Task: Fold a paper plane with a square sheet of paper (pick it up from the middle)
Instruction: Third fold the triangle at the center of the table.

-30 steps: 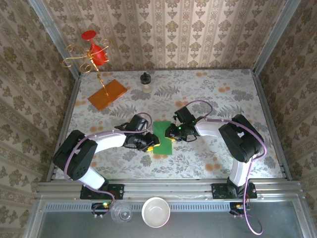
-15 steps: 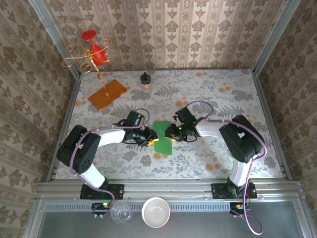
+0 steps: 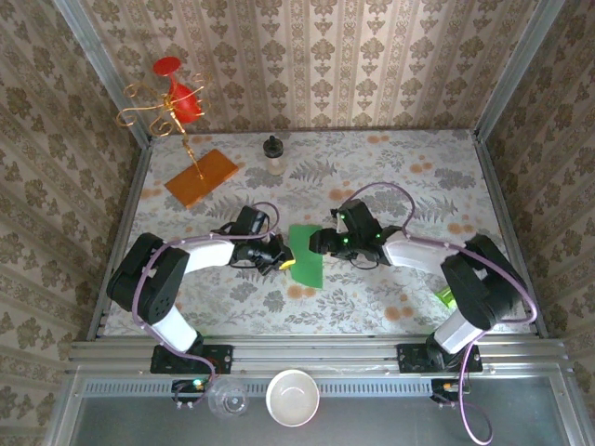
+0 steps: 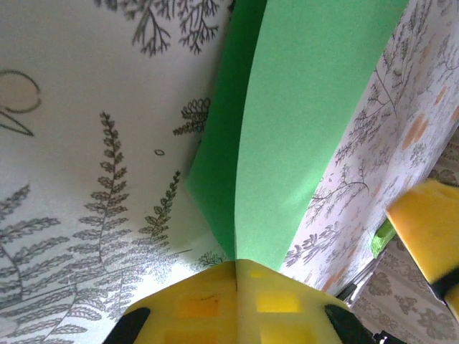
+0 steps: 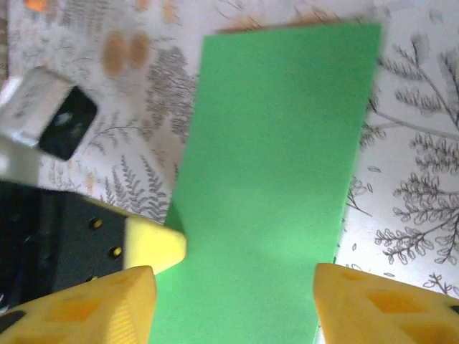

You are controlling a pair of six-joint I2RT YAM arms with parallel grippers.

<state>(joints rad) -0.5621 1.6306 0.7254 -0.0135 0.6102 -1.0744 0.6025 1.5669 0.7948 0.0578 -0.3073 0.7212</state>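
left claw: left gripper (image 4: 237, 271), yellow fingers pressed together, pinching one edge of the green paper sheet (image 3: 306, 256)
right claw: right gripper (image 5: 233, 307), fingers spread wide, one on each side of the sheet's width, holding nothing; can't tell if they touch the paper
paper place: on the floral table (image 3: 418, 186), middle of the near half, between the two grippers
paper shape: folded to a long narrow rectangle, two layers; in the left wrist view the top layer lifts off the lower one by the pinch
pinch spot: sheet's left long edge, in the top view
arms: both reach inward, tips close together over the sheet
board: orange-brown board (image 3: 202, 177), far left, well apart from the sheet
stand: gold wire stand with red top (image 3: 172, 98), foot at the board
bottle: small dark-capped bottle (image 3: 272, 154), near the back wall
lime thing: small lime-green object (image 3: 444, 297), beside the right arm, partly hidden
off table: white bowl (image 3: 293, 398) and clear glass (image 3: 226, 400), side by side in front of the arm bases
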